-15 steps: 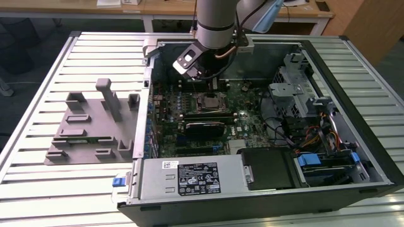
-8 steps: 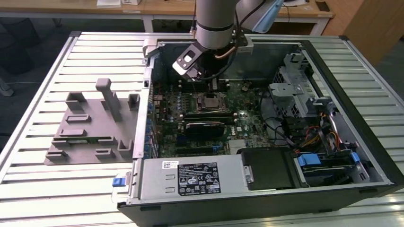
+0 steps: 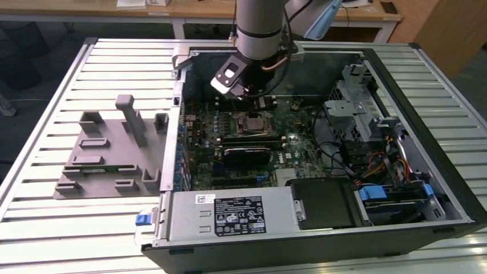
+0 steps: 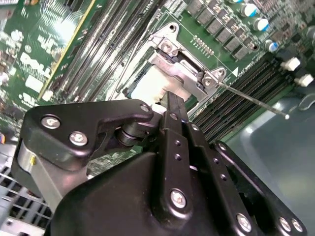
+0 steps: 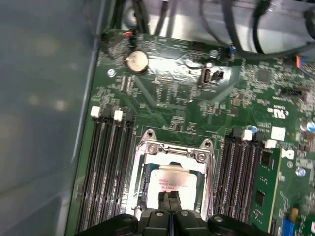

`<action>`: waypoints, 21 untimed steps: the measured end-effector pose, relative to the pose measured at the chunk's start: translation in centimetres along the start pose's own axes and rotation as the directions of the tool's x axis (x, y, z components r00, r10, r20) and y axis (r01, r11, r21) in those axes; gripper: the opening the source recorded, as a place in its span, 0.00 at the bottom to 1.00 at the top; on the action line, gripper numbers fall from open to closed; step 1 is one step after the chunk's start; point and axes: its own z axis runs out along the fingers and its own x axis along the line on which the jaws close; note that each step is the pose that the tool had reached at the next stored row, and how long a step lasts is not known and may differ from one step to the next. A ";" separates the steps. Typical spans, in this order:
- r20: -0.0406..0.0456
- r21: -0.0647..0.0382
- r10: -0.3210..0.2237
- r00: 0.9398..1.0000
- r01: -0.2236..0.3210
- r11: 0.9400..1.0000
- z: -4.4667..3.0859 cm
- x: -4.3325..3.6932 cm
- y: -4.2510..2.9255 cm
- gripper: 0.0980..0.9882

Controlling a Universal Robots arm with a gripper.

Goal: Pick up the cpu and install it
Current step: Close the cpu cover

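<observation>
The cpu [image 5: 176, 180], a flat square chip with a pale silver top, lies inside the open metal socket frame [image 5: 172, 150] on the green motherboard [image 5: 187, 98]. In the second wrist view the cpu [image 4: 147, 81] shows just past the fingertips. My gripper [image 5: 170, 200] is shut, its two thin black fingers pressed together with nothing between them. Its tips sit over the chip's near edge; contact cannot be made out. In the exterior view the gripper [image 3: 245, 97] hangs inside the computer case just behind the socket [image 3: 255, 123].
Black memory slots [image 5: 106, 167] flank the socket on both sides. A thin socket lever rod [image 4: 251, 98] sticks out sideways. The case wall [image 5: 44, 98] stands close by. A power supply [image 3: 228, 214], a drive cage [image 3: 357, 108] and a grey fixture [image 3: 114, 154] surround the board.
</observation>
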 end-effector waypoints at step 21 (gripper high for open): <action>-0.004 0.002 -0.319 0.948 0.319 0.948 0.00 0.00 -0.01 0.01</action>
